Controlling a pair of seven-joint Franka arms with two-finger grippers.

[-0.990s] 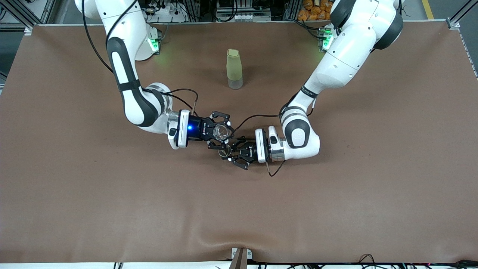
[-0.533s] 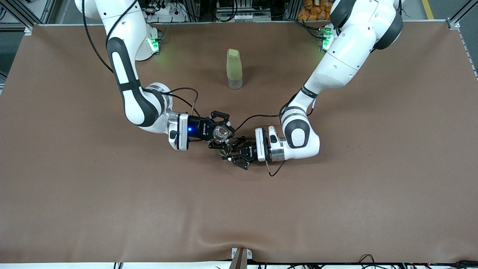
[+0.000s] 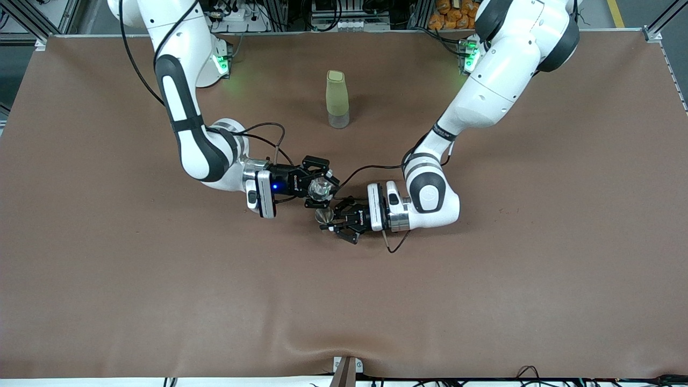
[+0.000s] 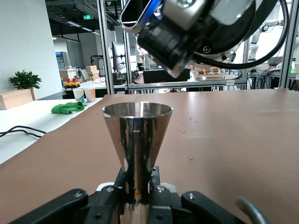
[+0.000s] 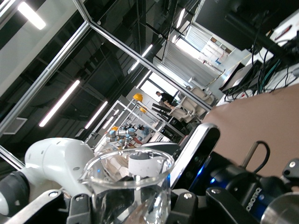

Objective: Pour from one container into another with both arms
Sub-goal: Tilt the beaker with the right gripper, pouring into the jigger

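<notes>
My right gripper [image 3: 321, 188] is shut on the tiny clear glass cup [image 3: 319, 188] and holds it tipped over sideways above the mat. Just under and beside it is the shiny steel jigger [image 3: 323, 216], held upright with my left gripper [image 3: 328, 218] shut on its narrow waist. In the left wrist view the jigger [image 4: 137, 133] rises from the left gripper [image 4: 138, 196], its round rim up, with the right arm's hand overhead. In the right wrist view the glass cup [image 5: 128, 184] fills the space between the right gripper's [image 5: 132, 212] fingers.
A tall pale-green bottle [image 3: 337, 99] with a clear base stands on the brown mat [image 3: 484, 279], farther from the front camera than the two grippers. Black cables trail from both wrists over the mat near the grippers.
My right wrist has rolled and the glass cup has tilted further toward the jigger. The left gripper and jigger have hardly moved.
</notes>
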